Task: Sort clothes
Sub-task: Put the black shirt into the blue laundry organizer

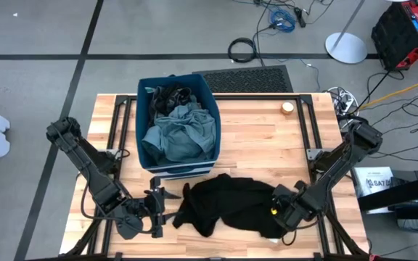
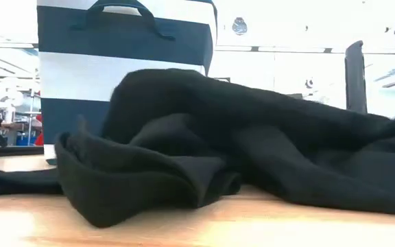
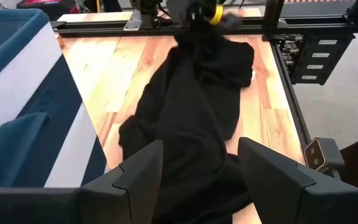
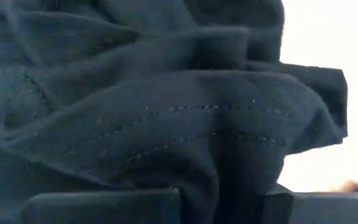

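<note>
A black garment (image 1: 227, 203) lies crumpled on the wooden table near its front edge, its folds resting on the boards (image 2: 238, 137). My right gripper (image 1: 280, 214) is shut on its right end. My left gripper (image 1: 157, 212) hovers open just off the garment's left end; in the left wrist view its fingers (image 3: 145, 171) stand apart above the cloth (image 3: 197, 106) and touch nothing. Behind the garment stands a navy bin with a white stripe (image 1: 183, 168), holding a grey-green garment (image 1: 183, 134) and a dark one (image 1: 169, 96). My right gripper pinches a bunched fold of the black garment's right end (image 4: 197, 186) between its two fingers, several layers thick. The fingers come from above, pointing down. The rest of the garment lies slack on the table toward the left.
The bin (image 2: 115, 68) rises tall right behind the garment. A small round pale object (image 1: 287, 107) sits at the table's far right, with bare boards (image 1: 267, 145) between it and the garment. Black frame rails (image 1: 318, 130) run along the table's sides.
</note>
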